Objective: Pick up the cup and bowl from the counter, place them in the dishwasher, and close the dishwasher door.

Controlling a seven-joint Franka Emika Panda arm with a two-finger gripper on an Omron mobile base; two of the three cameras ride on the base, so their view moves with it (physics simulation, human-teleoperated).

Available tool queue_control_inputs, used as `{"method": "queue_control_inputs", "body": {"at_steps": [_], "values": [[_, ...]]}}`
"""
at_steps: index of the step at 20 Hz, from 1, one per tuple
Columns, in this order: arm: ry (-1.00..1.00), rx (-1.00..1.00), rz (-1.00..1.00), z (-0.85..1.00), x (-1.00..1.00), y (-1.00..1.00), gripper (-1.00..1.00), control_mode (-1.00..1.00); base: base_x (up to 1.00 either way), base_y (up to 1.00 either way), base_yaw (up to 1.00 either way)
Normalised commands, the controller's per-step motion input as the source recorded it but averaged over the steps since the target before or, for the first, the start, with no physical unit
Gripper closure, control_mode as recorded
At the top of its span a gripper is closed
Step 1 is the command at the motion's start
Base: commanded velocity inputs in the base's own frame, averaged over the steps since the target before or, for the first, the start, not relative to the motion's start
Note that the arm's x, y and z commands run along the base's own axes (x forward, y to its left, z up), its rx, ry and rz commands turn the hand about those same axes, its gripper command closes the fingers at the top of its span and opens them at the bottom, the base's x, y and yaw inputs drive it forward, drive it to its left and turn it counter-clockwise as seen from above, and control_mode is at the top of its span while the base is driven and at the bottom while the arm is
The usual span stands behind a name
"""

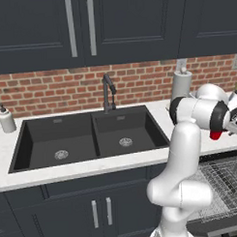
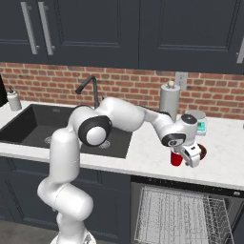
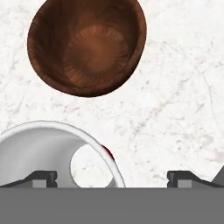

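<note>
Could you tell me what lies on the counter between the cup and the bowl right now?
Nothing: in the hand view, bare white counter separates the cup from the bowl. The open tool straddles the cup's rim.

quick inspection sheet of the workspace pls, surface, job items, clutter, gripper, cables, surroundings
surface: white marbled counter with a black double sink set in it.
job's things: red cup upright on the counter under the gripper; brown bowl upright and empty, beside the cup; dishwasher open, its wire rack holds nothing that can be seen.
clutter: paper towel roll, soap bottle, white-and-teal scale behind the hand.
grippers: gripper open, over the cup's near side, holding nothing.
cables: nothing seen.
surroundings: brick wall, dark cabinets above and below, faucet behind the sink.
</note>
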Motion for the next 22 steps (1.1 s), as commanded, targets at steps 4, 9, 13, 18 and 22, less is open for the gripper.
{"method": "queue_control_inputs", "body": {"at_steps": [4, 9, 13, 18, 22], "values": [[0.0, 0.0, 0.0, -0.03, 0.0, 0.0, -1.0, -1.0, 0.0, 0.0, 0.0], [0.0, 0.0, 0.0, 0.0, 0.0, 0.0, 1.0, -1.0, 0.0, 0.0, 0.0], [0.0, 0.0, 0.0, 0.0, 0.0, 0.0, 1.0, -1.0, 0.0, 0.0, 0.0], [0.0, 0.0, 0.0, 0.0, 0.0, 0.0, 1.0, -1.0, 0.0, 0.0, 0.0], [0.0, 0.0, 0.0, 0.01, -0.04, 0.0, 1.0, -1.0, 0.0, 0.0, 0.0]]}}
